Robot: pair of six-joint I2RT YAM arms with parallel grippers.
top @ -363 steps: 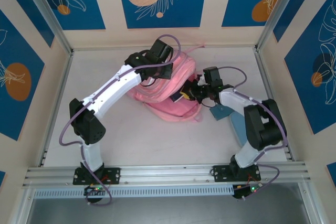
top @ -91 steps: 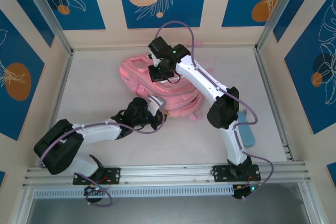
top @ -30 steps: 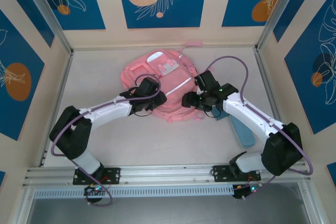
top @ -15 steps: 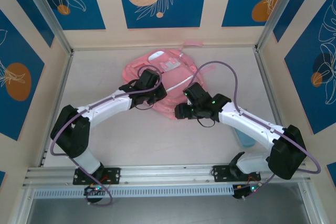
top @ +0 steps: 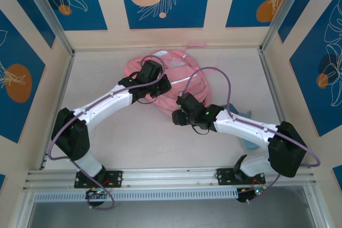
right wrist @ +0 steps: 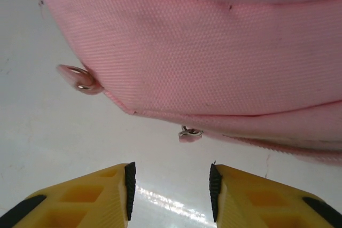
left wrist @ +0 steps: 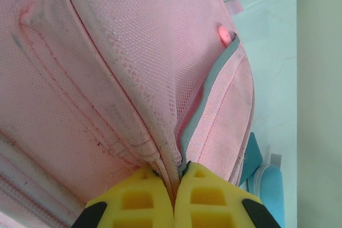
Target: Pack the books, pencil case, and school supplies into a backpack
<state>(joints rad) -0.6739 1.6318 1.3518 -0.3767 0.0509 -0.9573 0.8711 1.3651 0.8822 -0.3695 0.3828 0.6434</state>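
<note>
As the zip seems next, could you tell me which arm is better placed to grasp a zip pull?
The right, probably: the right gripper stands open, facing a small zip pull on the backpack, while the left gripper is shut on its fabric.

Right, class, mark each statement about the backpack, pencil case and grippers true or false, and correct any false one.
1. The left gripper is shut on a fold of the backpack. True.
2. The right gripper grips a zip pull. False: it is open, with the zip pull just ahead of it.
3. The pencil case is inside the backpack. False: it lies on the table beside it.
4. The backpack lies on the table. True.
</note>
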